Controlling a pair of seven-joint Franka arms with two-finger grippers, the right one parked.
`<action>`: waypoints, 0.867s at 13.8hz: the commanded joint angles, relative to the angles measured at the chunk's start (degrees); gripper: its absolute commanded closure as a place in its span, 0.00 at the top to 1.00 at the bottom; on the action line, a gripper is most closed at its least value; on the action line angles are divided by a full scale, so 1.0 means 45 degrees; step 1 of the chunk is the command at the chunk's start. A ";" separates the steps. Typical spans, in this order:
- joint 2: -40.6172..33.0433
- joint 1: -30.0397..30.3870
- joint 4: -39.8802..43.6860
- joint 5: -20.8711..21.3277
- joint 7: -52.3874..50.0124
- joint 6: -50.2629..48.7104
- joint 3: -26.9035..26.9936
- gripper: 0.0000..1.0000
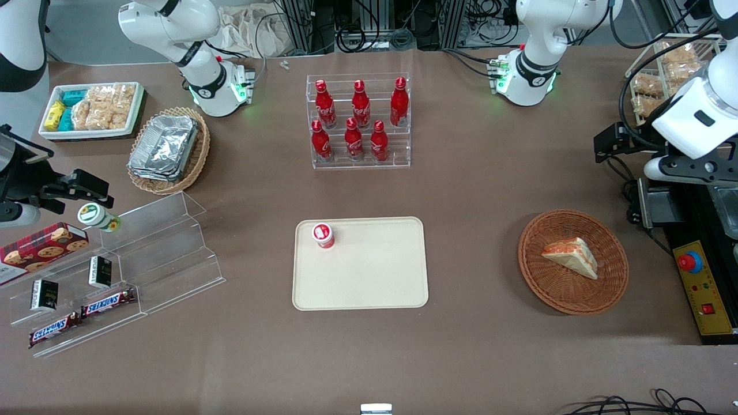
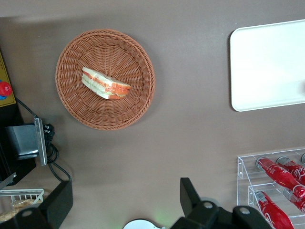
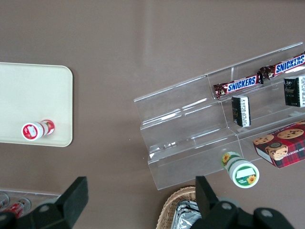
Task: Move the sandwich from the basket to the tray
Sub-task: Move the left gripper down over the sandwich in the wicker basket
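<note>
Sandwich [image 1: 571,257] lies in the basket [image 1: 548,282], a pale wedge with its orange filling edge turned toward the tray [image 1: 369,282]. In the front view the basket sits toward the working arm's end of the table, well apart from the tray, which holds only a small red cup [image 1: 324,235] near one corner. The gripper [image 1: 646,207] hangs high, farther from the camera than the basket and not over it. A rack of red bottles [image 1: 357,121] stands farther from the camera than the tray.

From the left wrist, the sandwich [image 2: 105,84] rests a little off the basket's [image 2: 138,105] centre and the tray's [image 2: 267,71] bare corner shows. The gripper [image 2: 124,200] has its two fingers [image 2: 189,193] spread wide with nothing between them.

By my judgement the approach is the step in hand: nothing is grasped yet. Next the arm must travel over the basket, descend, and turn so the fingers close across the wedge's flat faces without crushing the soft bread.
</note>
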 commanded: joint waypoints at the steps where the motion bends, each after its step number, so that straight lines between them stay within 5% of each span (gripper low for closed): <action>1: -0.0092 0.0317 -0.0387 -0.0231 0.0079 0.0188 0.0126 1.00; 7: 0.1351 0.1178 -0.2473 0.0023 -0.3860 0.3152 0.0145 1.00; 12: 0.2698 0.1491 -0.4955 0.0257 -0.9988 0.6821 0.0204 1.00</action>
